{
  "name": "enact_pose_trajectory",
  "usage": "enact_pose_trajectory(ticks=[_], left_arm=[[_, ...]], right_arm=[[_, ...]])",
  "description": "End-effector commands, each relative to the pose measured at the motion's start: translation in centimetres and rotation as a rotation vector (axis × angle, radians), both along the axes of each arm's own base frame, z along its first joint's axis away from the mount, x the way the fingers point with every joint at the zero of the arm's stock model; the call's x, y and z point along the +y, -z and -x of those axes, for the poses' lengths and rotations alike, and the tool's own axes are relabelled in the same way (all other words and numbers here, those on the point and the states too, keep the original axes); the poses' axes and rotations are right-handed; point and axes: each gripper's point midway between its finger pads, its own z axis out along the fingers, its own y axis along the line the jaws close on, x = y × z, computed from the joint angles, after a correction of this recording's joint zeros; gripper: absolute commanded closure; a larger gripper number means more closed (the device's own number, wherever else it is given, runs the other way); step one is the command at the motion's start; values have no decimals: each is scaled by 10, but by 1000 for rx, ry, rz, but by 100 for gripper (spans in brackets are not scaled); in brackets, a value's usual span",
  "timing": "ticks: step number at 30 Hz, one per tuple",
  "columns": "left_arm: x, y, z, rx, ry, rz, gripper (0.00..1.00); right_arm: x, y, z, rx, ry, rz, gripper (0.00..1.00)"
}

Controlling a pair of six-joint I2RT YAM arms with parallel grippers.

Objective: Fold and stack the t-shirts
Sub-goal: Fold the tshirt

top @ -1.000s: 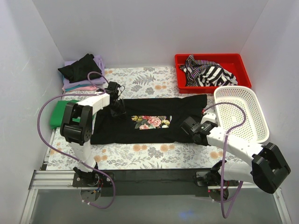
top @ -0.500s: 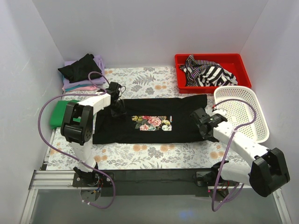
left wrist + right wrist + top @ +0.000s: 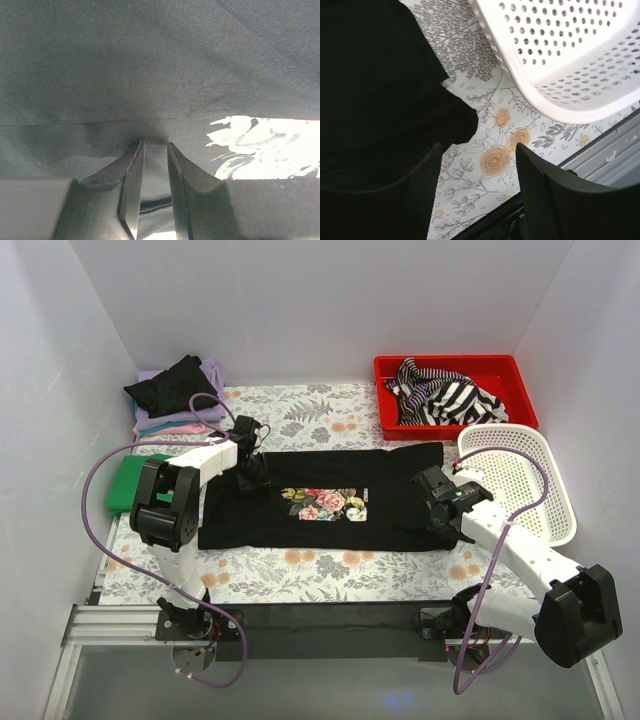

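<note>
A black t-shirt (image 3: pixel 300 525) with a colourful floral chest print (image 3: pixel 326 503) lies spread flat across the middle of the table. My left gripper (image 3: pixel 252 478) is down on its upper left part. In the left wrist view the narrow jaws (image 3: pixel 156 145) stand slightly apart over that black cloth (image 3: pixel 150 65). My right gripper (image 3: pixel 441 516) hangs over the shirt's right edge. Its fingers (image 3: pixel 479 150) stand wide apart with only table covering between them, and the shirt's edge (image 3: pixel 380 90) lies by the left finger. A striped t-shirt (image 3: pixel 450 395) fills the red bin (image 3: pixel 450 360).
At the back left corner a crumpled black shirt (image 3: pixel 175 383) sits on folded lilac (image 3: pixel 215 375) and pink (image 3: pixel 170 427) ones, with a green one (image 3: pixel 125 485) beside my left arm. A white mesh basket (image 3: pixel 520 480) (image 3: pixel 560 60) stands just right of my right gripper.
My right gripper carried the shirt's right side outward toward the basket, then opened and let it go. The shirt now lies flatter on the right. The left gripper has not moved.
</note>
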Motion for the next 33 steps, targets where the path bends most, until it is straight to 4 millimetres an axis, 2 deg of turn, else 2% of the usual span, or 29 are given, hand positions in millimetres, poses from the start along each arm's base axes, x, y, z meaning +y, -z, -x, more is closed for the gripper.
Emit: enact_pose_trajectory(ticks=[1,4,5,6,8,9,10,12,13,15,16,18,20,23,24,26,27,29,30,32,33], left_arm=[[15,3,6,3,3,-57,76],[4,-10,-2,-41,15,6,76],[-6,-17,-3,-47,29,59,76],[-12,-27,-13,-81,33,92,76],[-23,-39,-19,-94,39,149,76],[-27,-45,-25,-107,43,164,76],[-28,-47,-28,-115,43,167,76],[-24,-45,-31,-110,30,139,76],[-24,-46,-34,-115,31,133,76],[-20,-45,-37,-123,19,111,76],[-19,-44,-36,-125,18,108,76],[-17,-38,-37,-117,1,92,76],[-16,-32,-33,-97,-1,88,76],[-6,-4,-18,3,-13,32,76],[-3,9,-6,67,-15,11,77],[1,21,13,131,-14,-2,77],[2,25,20,153,-32,-4,78],[1,23,31,147,-46,18,78],[0,28,43,172,-47,34,78],[-7,26,57,200,-54,71,78],[-6,30,69,226,-58,65,78]], right_arm=[[20,-10,-25,-66,-58,-79,34],[46,-6,-40,-88,-161,-183,34],[57,-9,-54,-145,-187,-220,35],[67,-8,-60,-156,-219,-259,35],[81,-6,-70,-159,-259,-295,35],[93,-10,-83,-202,-285,-335,35],[94,-1,-88,-183,-299,-318,35],[104,-3,-103,-200,-321,-328,35],[108,7,-108,-176,-324,-322,35],[119,9,-119,-158,-350,-341,35],[121,21,-121,-125,-347,-333,35],[125,28,-126,-103,-345,-342,35],[127,46,-124,-49,-330,-350,35],[131,67,-121,18,-319,-359,35],[132,76,-121,43,-318,-358,35],[138,82,-122,59,-326,-377,35],[140,89,-121,83,-346,-378,35],[153,88,-129,111,-391,-411,36],[154,99,-129,152,-395,-402,36],[172,96,-144,163,-474,-433,36],[168,111,-138,235,-465,-406,37]])
